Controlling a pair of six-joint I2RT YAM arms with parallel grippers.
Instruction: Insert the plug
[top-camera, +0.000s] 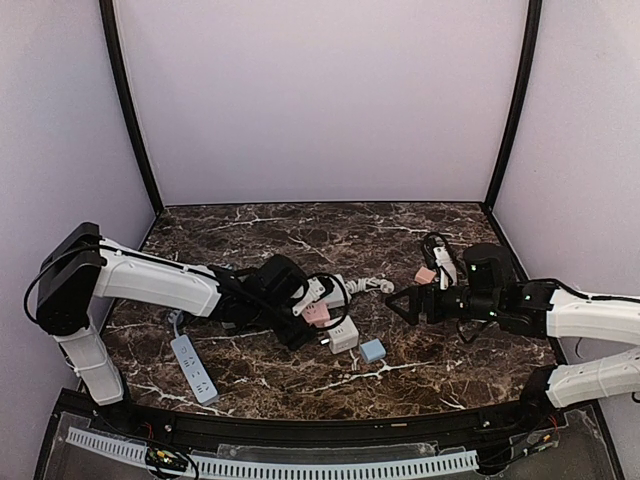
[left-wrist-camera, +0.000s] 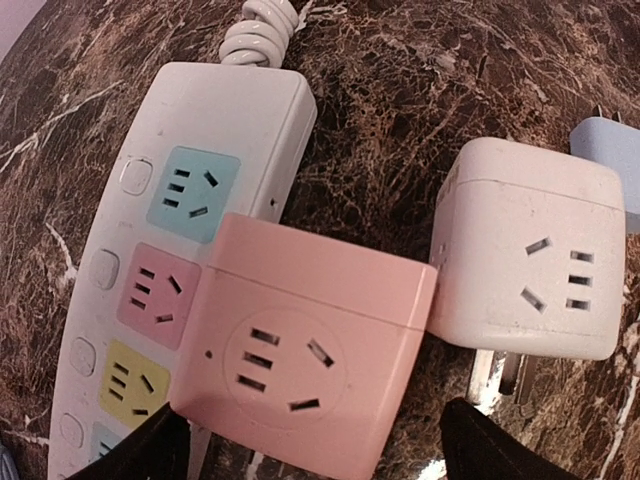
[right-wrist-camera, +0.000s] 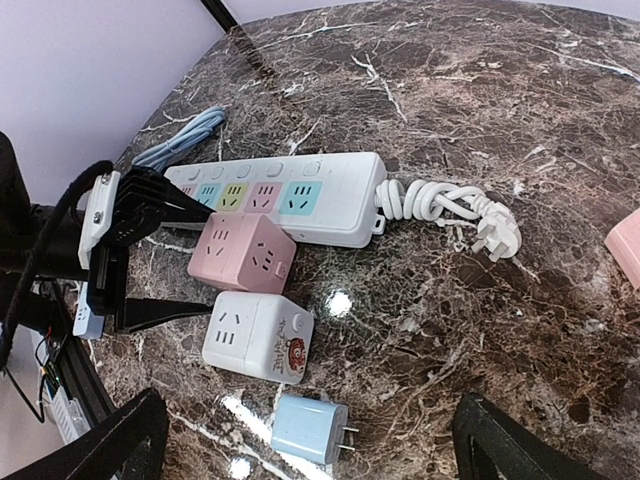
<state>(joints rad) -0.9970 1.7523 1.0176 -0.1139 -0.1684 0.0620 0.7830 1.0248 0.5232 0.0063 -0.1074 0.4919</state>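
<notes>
- Centrally, the pink cube plug (right-wrist-camera: 243, 252) is lying on the marble bench (right-wrist-camera: 470, 330), pressing against the long side of the white power strip (right-wrist-camera: 300, 200), level with its pink and yellow sockets.
- Its five-hole socket face is showing to the left wrist camera; whether its prongs are sitting in the strip cannot be told from these views.
- The left pincer (top-camera: 306, 305) is standing wide, its two dark fingers (right-wrist-camera: 160, 312) straddling the pink cube plug without clamping it; the far finger is perhaps brushing a corner.
- The right pincer (top-camera: 398, 303) is hovering wide and holding nothing, well apart from the strip.
- The white cube adapter (right-wrist-camera: 257, 335) is sitting just beside the pink cube plug, with its metal prongs showing underneath in the left wrist view.
- It is wearing a red round sticker (right-wrist-camera: 293, 352), but the writing on that is too small to read.
- The blue charger (right-wrist-camera: 308, 428) is lying near the white cube adapter, prongs pointing sideways.
- The strip's coiled cord (right-wrist-camera: 440, 205) is trailing off its end, with the three-pin plug lying on the bench.
- A second strip (top-camera: 193, 368) is lying near the left arm's base.
</notes>
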